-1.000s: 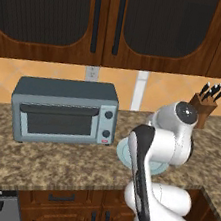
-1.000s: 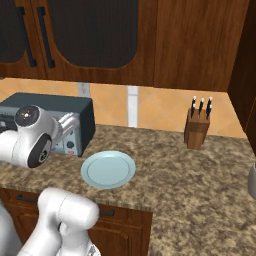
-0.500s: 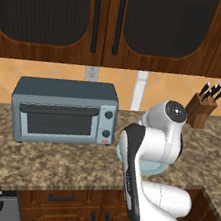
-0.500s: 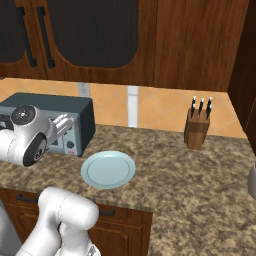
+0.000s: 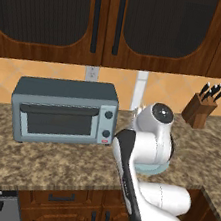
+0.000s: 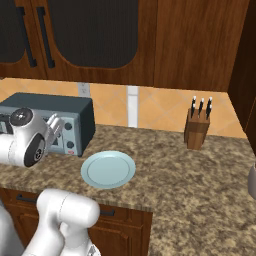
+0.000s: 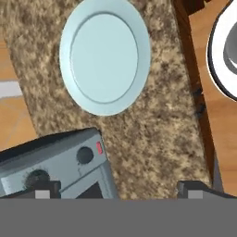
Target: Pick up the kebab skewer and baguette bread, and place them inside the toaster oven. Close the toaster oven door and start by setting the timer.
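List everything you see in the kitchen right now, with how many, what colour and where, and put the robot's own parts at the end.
toaster oven: one, blue-grey, on the counter at the left, door shut
knobs: two, dark, on the oven's right panel
plate: one, pale blue, bare, on the counter to the right of the oven
knife block: one, brown with dark handles, on the counter at the back right
counter: one, speckled brown stone
upper cabinets: dark wood with dark glass doors, above the counter
wall socket: one, pale, on the tan wall behind the oven
gripper: one, dark tips, open, in front of the oven's right end, holding nothing
arm: one, white, in front of the plate
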You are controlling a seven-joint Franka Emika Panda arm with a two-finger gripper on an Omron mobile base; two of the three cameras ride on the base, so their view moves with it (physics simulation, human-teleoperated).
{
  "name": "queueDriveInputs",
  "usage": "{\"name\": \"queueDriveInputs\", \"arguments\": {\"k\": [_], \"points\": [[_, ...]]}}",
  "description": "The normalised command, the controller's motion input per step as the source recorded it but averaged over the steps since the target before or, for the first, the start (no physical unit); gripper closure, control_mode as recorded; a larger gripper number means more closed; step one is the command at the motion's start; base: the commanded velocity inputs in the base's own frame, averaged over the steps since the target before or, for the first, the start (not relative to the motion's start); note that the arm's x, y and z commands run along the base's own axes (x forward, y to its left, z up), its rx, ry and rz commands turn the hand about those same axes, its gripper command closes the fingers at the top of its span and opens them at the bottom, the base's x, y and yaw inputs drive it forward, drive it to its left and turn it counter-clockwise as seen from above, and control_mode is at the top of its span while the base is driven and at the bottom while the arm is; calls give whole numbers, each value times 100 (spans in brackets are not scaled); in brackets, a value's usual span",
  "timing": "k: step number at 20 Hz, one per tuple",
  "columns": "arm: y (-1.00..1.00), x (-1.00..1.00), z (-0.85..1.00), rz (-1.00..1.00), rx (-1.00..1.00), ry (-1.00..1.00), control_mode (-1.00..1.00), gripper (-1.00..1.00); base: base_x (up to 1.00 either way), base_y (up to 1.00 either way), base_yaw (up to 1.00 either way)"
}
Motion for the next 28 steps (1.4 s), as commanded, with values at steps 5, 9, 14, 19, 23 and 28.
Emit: {"name": "queueDriveInputs", "arguments": {"k": [5, 9, 14, 19, 23, 28], "points": [[19, 0, -2, 35, -54, 0, -100, -100, 0, 0, 0], [25, -4, -3, 21, -68, -7, -100, -100, 0, 0, 0], [-3, 1, -13, 4, -49, -8, -100, -100, 0, 0, 0], [-19, 3, -22, 18, -37, -1, -100, -100, 0, 0, 0], [0, 23, -12, 21, -31, 0, -100, -100, 0, 0, 0], [0, 25, -8, 22, -4, 0, -100, -100, 0, 0, 0]]}}
